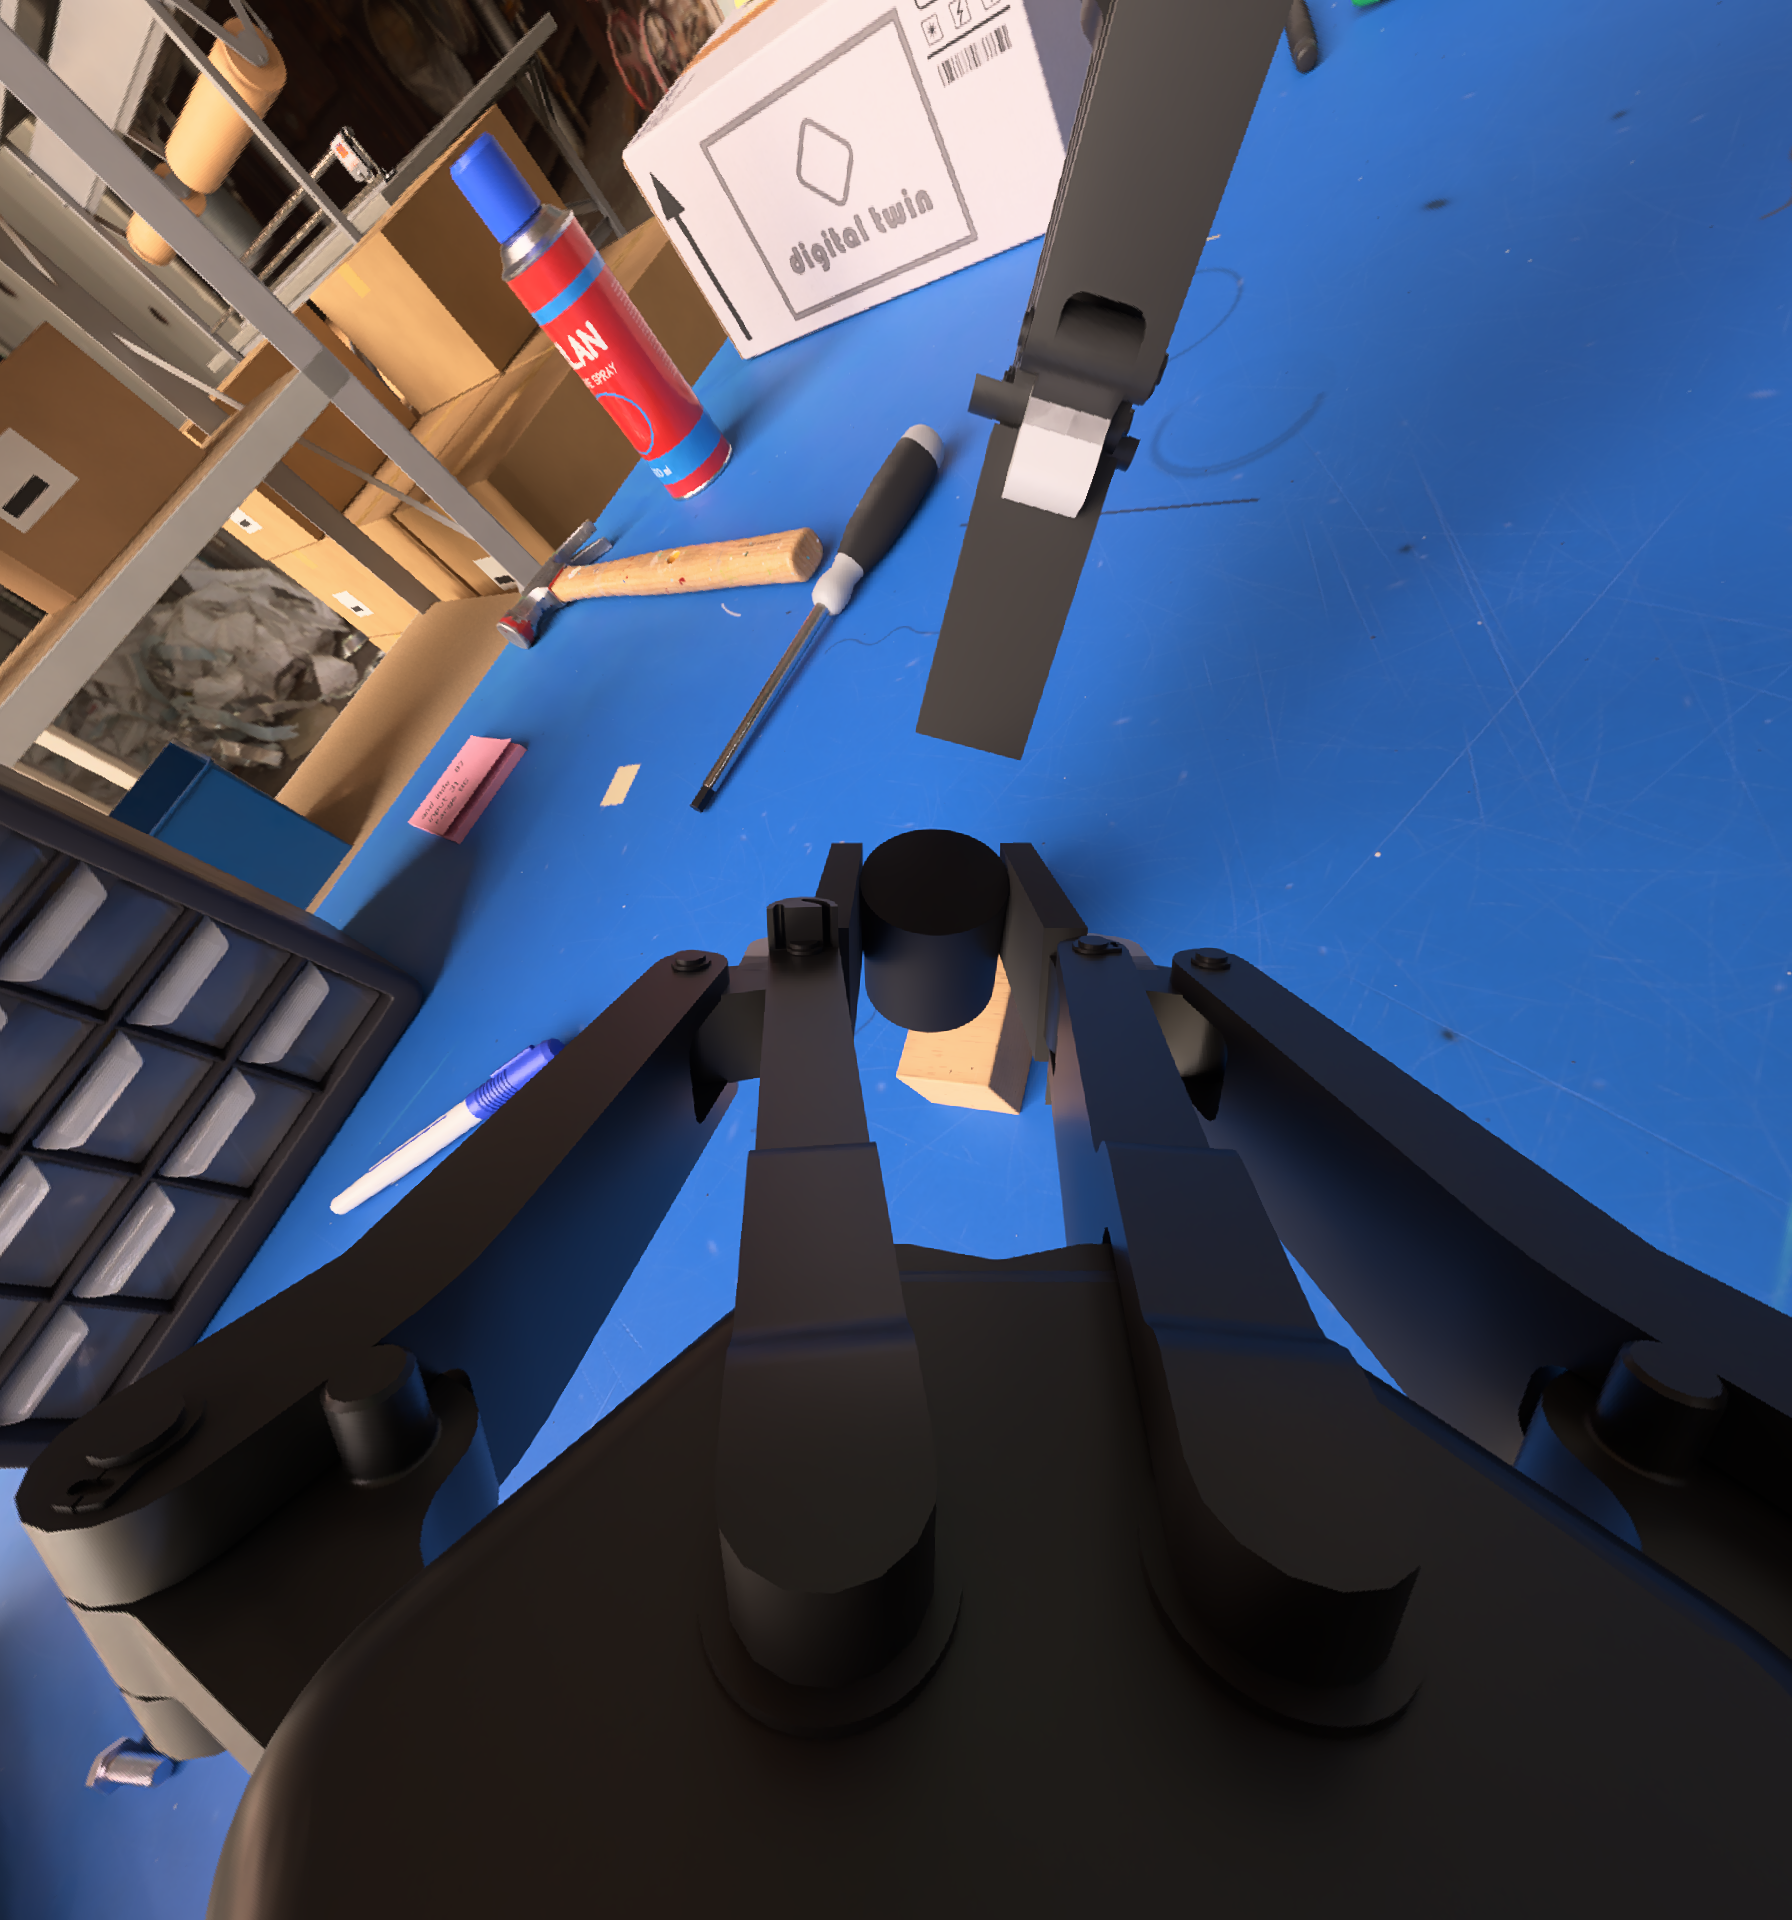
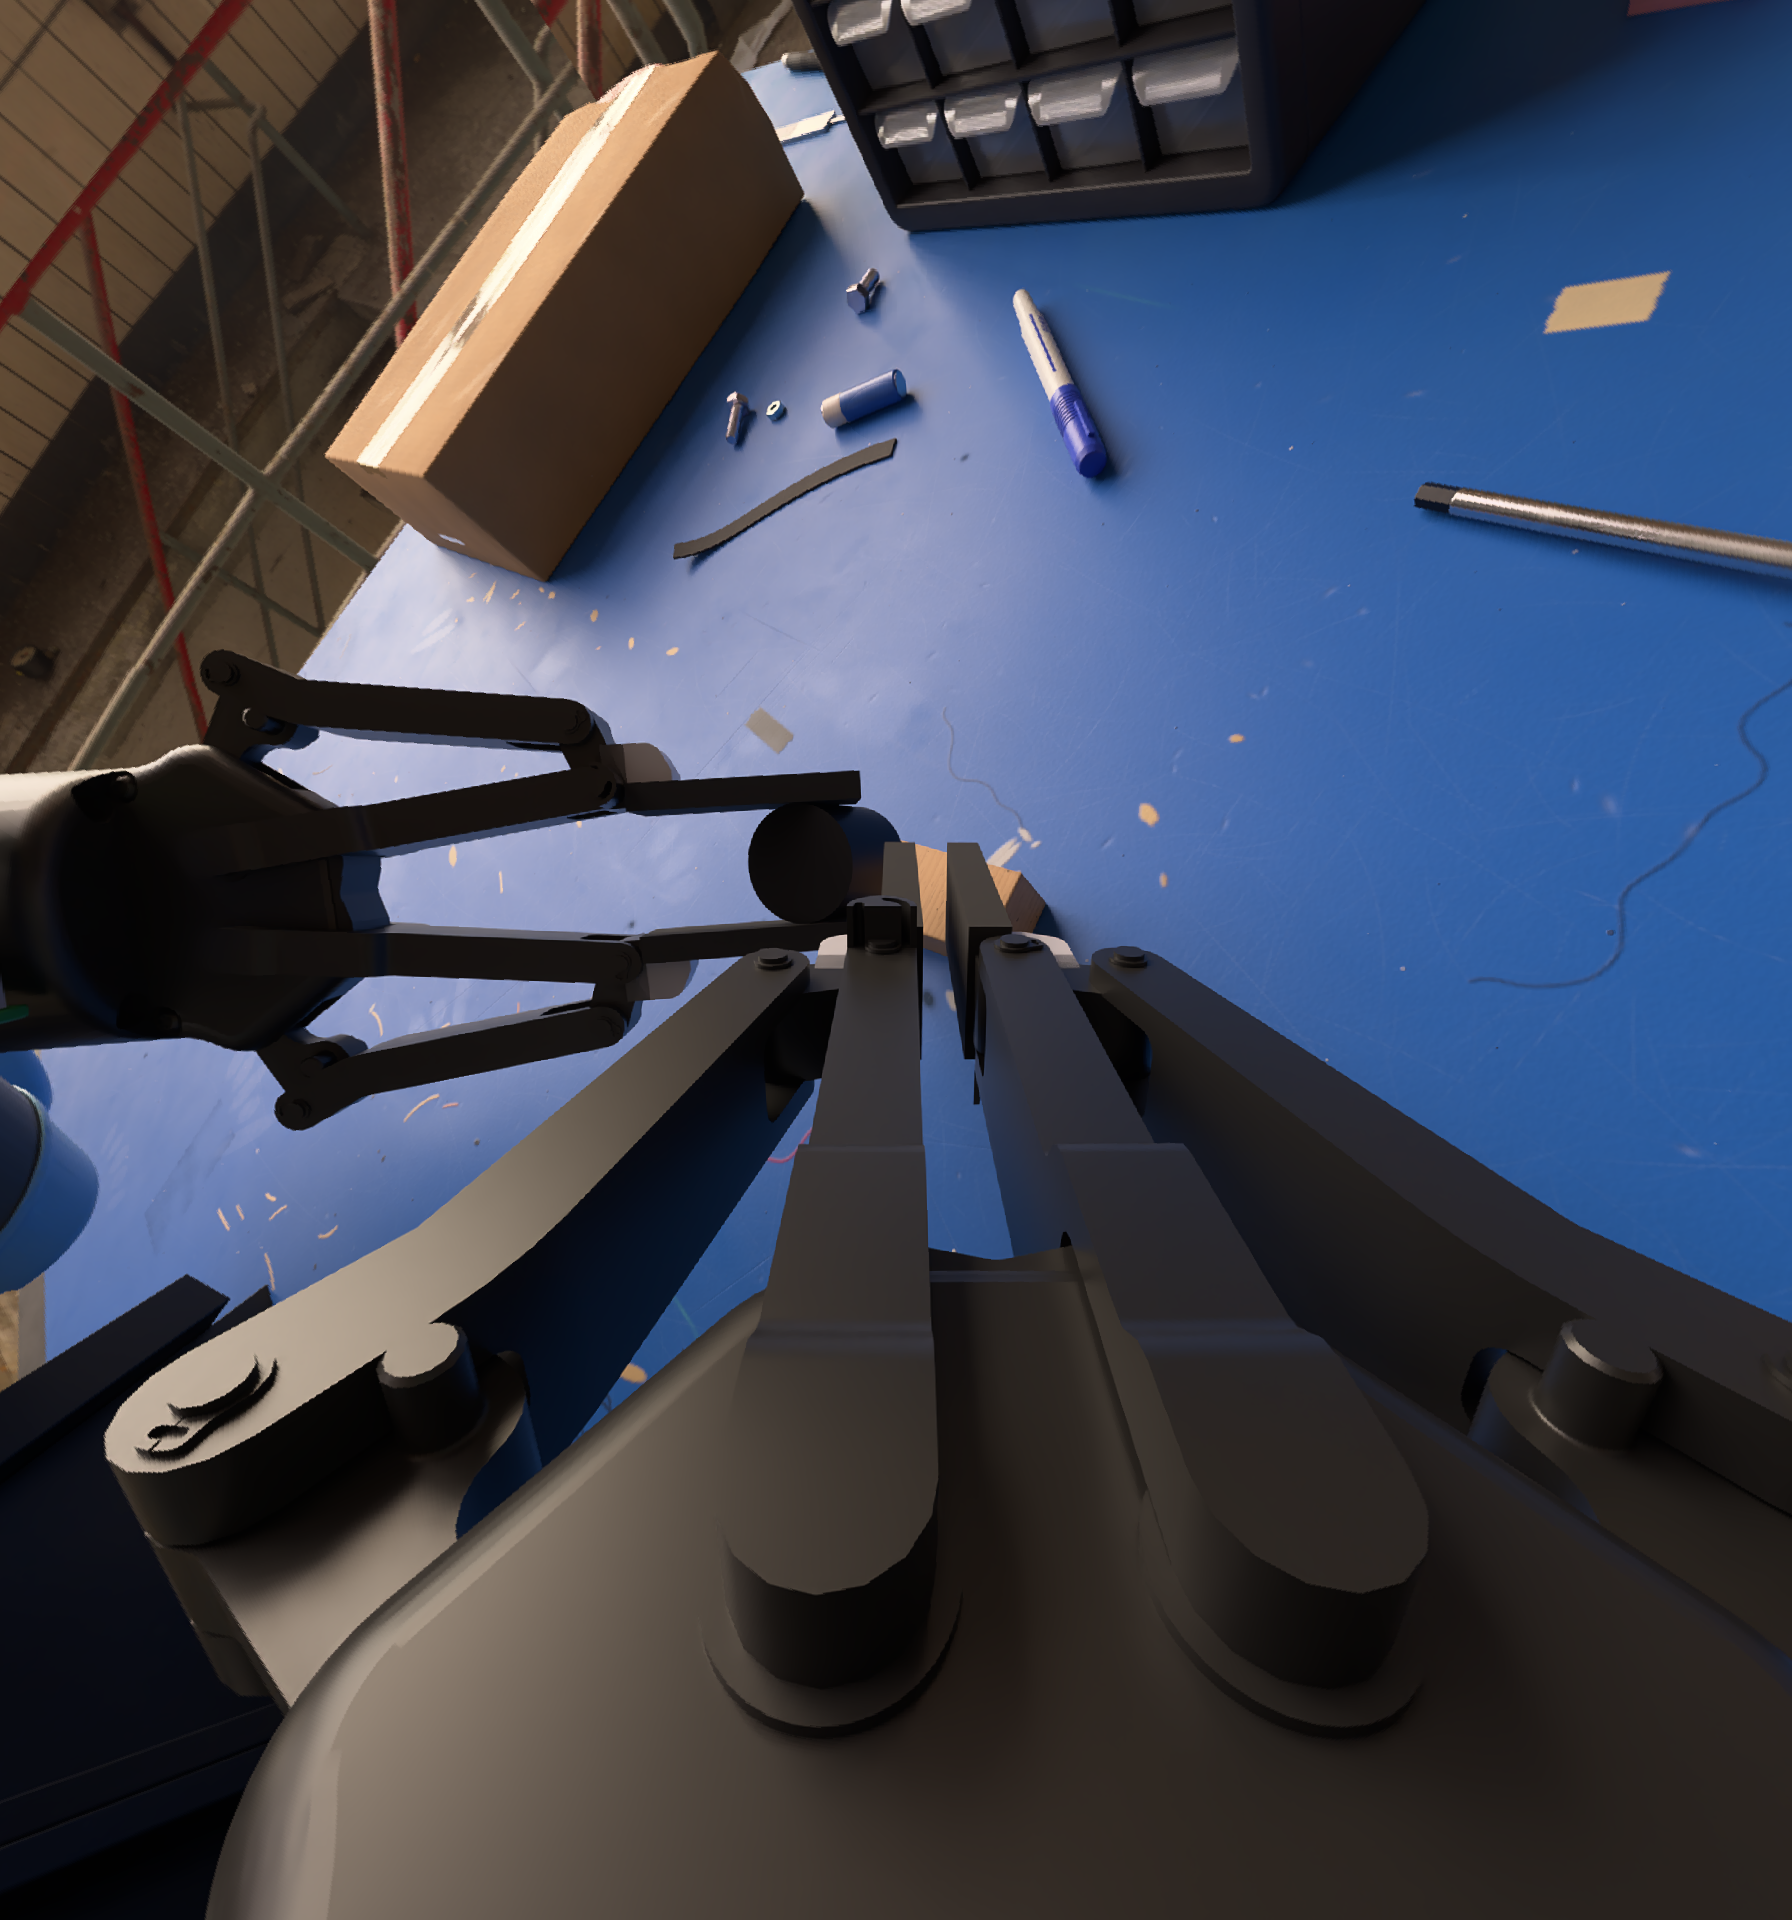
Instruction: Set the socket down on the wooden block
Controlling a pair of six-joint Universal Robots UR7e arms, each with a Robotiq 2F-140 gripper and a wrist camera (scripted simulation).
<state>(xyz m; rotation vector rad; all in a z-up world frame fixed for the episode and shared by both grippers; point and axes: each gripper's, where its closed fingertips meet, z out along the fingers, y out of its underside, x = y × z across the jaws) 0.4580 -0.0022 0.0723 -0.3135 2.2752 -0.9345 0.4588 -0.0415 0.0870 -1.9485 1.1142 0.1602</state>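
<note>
My left gripper (image 1: 931,862) is shut on the socket (image 1: 928,956), a short black cylinder held by its sides. The wooden block (image 1: 965,1065) lies on the blue table (image 1: 1443,831) just under and behind the socket; I cannot tell whether they touch. In the right wrist view the socket (image 2: 804,862) sits just left of the block (image 2: 1011,894). My right gripper (image 2: 933,852) hangs over the block, its jaws nearly together and empty. It also shows in the left wrist view (image 1: 1006,623) as a dark slab beyond the block.
A spray can (image 1: 601,322), white box (image 1: 850,177), hammer (image 1: 684,566), screwdriver (image 1: 819,613) and pink note (image 1: 466,784) lie beyond the block. A drawer organizer (image 1: 113,1091) and a pen (image 1: 445,1127) are to the left. A cardboard box (image 2: 570,312) and bolts (image 2: 734,416) also lie on the table.
</note>
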